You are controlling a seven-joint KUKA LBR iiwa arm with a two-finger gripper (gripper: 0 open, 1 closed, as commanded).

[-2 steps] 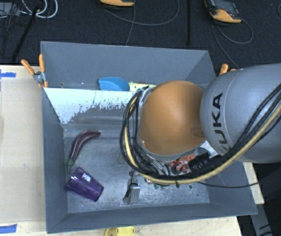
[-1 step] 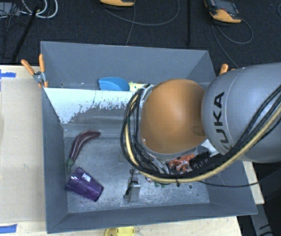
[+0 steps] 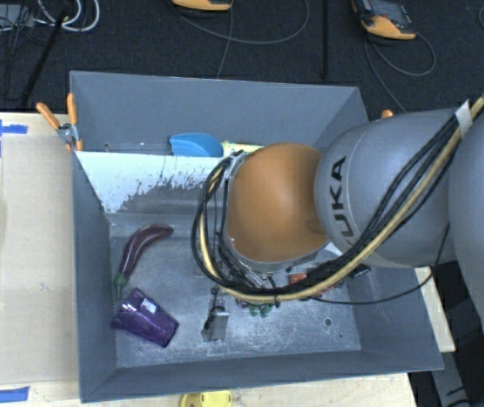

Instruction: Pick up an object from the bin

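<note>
From the camera view, the gripper (image 3: 215, 322) hangs low under the orange cover (image 3: 271, 203) of the arm (image 3: 394, 193), close above the bare floor of the bin (image 3: 216, 100), toward its near wall. Whether the tool is wide or narrow I cannot tell, because it is small and dark against the grey metal. I also cannot make out any object in it.

The closest object is a purple cup (image 3: 144, 319). It lies on its side near the tool, on the side away from the arm, and does not touch it. I judge this cup to be the likely thing to pick. The step in hand seems to be the approach, with no grasp made yet. The next move, I think, needs a shift sideways toward the cup, and then a closing across its round body, which may roll away.

Farther from the tool, beyond the cup, lies a dark purple thing shaped like an aubergine (image 3: 144, 242), well apart from the tool. A blue thing (image 3: 196, 145) rests far behind the tool, against the back wall. The black and yellow cables (image 3: 210, 227) loop around the cover just above the tool. They hide part of the floor there, but nothing lies between the tool and the cup.
</note>
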